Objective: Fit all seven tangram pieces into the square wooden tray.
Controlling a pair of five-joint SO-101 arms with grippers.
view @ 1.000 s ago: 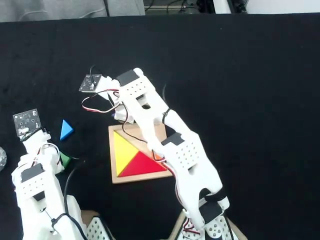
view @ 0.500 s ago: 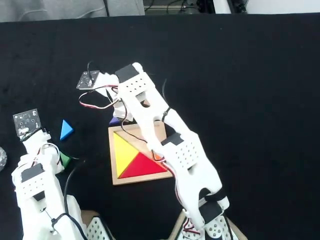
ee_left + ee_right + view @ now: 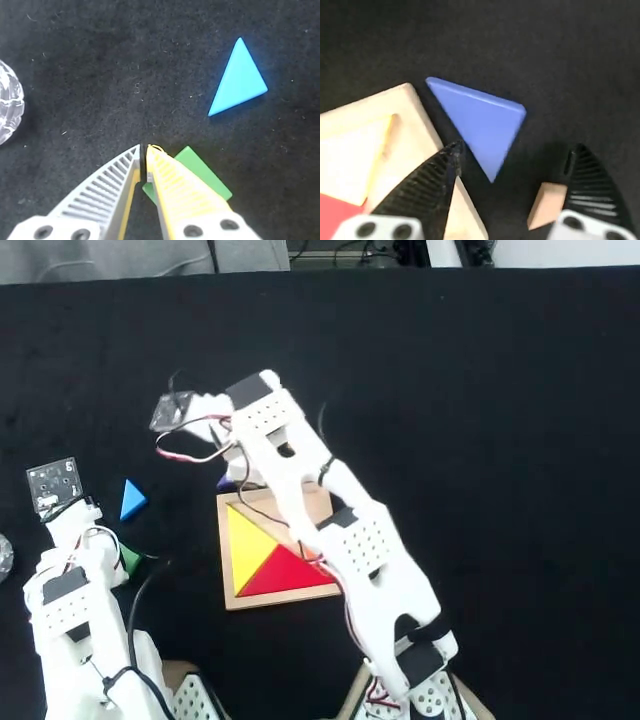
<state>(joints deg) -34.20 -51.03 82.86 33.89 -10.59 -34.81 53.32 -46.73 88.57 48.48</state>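
The square wooden tray [image 3: 322, 502] lies mid-table and holds a yellow triangle [image 3: 245, 540] and a red triangle [image 3: 285, 570]. A dark blue triangle [image 3: 482, 120] rests on the black cloth just off the tray's far-left corner [image 3: 407, 115]. My right gripper [image 3: 512, 160] is open over it, one finger on each side. In the high view this triangle [image 3: 226, 480] peeks out from under the right arm. My left gripper [image 3: 143, 148] is shut and holds nothing. A green piece [image 3: 200, 175] lies beside its yellow finger. A light blue triangle [image 3: 239, 80] lies farther out.
A small tan piece [image 3: 545, 205] sits by one right finger. A clear ball-like object [image 3: 7, 107] lies at the table's left edge [image 3: 3, 552]. The light blue triangle [image 3: 132, 498] and green piece [image 3: 128, 558] are left of the tray.
The right arm's wrist has shifted a little toward the far left, and the dark blue triangle shows more beside the tray corner. The left arm has not moved.
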